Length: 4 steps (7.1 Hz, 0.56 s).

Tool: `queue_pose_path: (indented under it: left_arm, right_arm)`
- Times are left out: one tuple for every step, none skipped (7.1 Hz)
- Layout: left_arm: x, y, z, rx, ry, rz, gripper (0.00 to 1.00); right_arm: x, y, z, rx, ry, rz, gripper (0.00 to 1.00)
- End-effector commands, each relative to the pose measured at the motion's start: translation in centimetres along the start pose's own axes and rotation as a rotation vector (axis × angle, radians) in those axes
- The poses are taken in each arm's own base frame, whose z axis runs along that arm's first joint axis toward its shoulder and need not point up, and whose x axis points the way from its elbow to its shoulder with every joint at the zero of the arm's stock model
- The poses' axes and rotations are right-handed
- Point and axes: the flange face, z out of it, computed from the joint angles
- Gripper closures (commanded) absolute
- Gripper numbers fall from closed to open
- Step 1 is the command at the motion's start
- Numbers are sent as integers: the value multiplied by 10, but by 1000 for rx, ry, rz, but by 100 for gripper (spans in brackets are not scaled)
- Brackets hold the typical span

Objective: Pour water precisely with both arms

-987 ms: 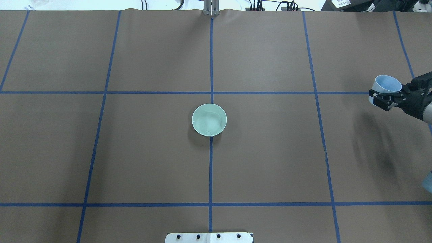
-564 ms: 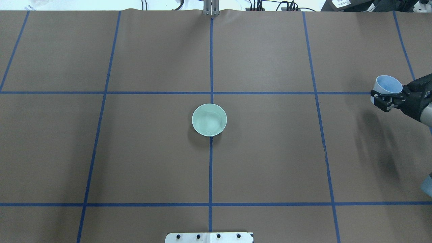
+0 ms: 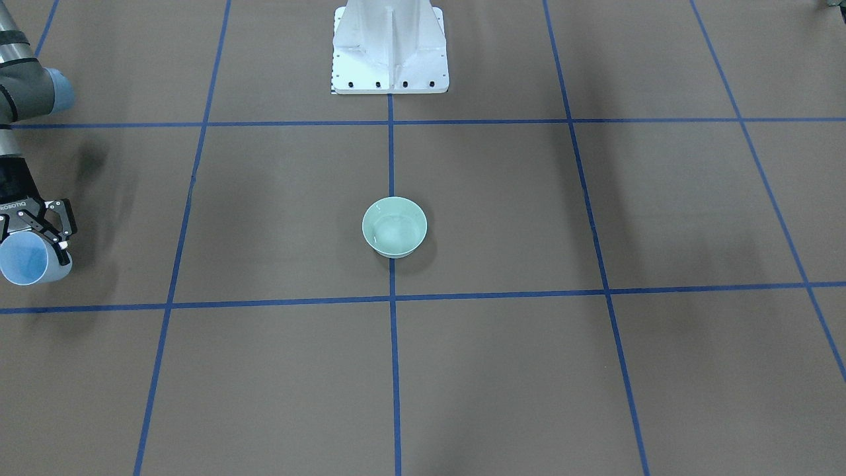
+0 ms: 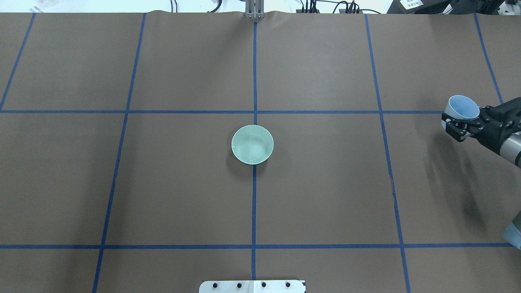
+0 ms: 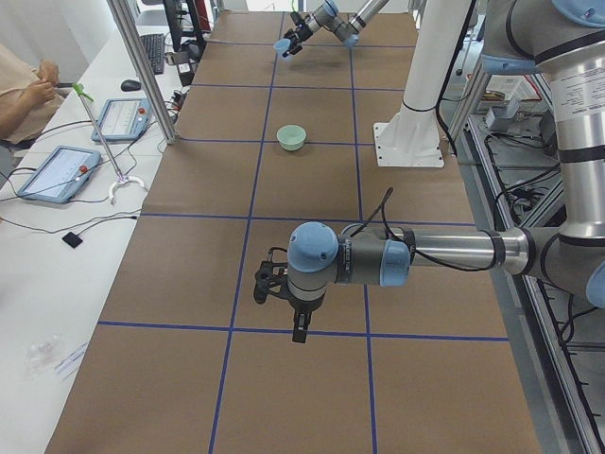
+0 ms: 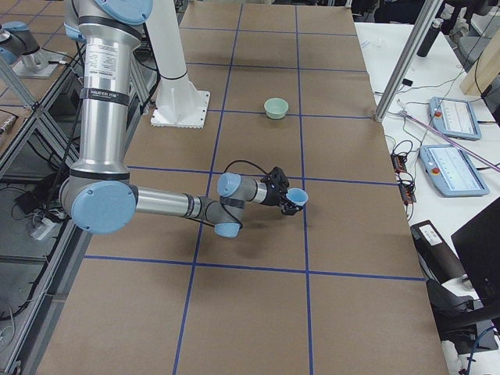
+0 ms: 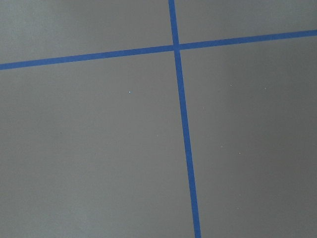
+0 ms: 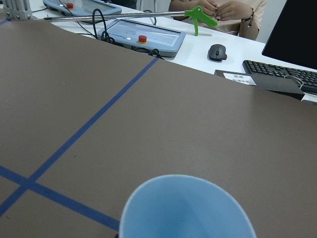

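A pale green bowl (image 4: pixel 252 144) (image 3: pixel 394 227) stands at the table's middle on a blue tape line, with what looks like clear water in it. Far out on the robot's right side, my right gripper (image 4: pixel 458 122) (image 3: pixel 33 228) is shut on a light blue cup (image 4: pixel 461 108) (image 3: pixel 25 264) (image 8: pixel 185 208), held above the table, mouth tipped outward. Whether the cup holds water I cannot tell. My left gripper (image 5: pixel 279 303) hangs high over the table's left end. It shows only in the exterior left view, and it is open.
The white pedestal (image 3: pixel 390 53) stands behind the bowl. Blue tape lines (image 7: pixel 183 129) divide the brown table cover. Beyond the far edge lie tablets (image 8: pixel 143 37), a mouse (image 8: pixel 216 51), a keyboard (image 8: pixel 277 72) and a person's hands (image 8: pixel 233 9).
My right gripper and the blue cup have come down slightly. The green bowl has not moved.
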Motion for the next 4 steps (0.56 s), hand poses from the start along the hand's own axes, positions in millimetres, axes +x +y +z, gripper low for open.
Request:
queue_pose_path:
  left_arm:
    - [0,1,1,-2,0,-2,0]
    - [-1,1,0,-1,0,-3,0]
    - [-1,2,1,-2,0,-2,0]
    - [-1,2,1,-2,0,-2,0]
  right_arm:
    - [-5,10,0,26,6,-1,17]
    - [-5,12,0,24,4,-1,2]
    - [-6,12,1,28,7,0,1]
    - [-6,12,1,28,9,2,1]
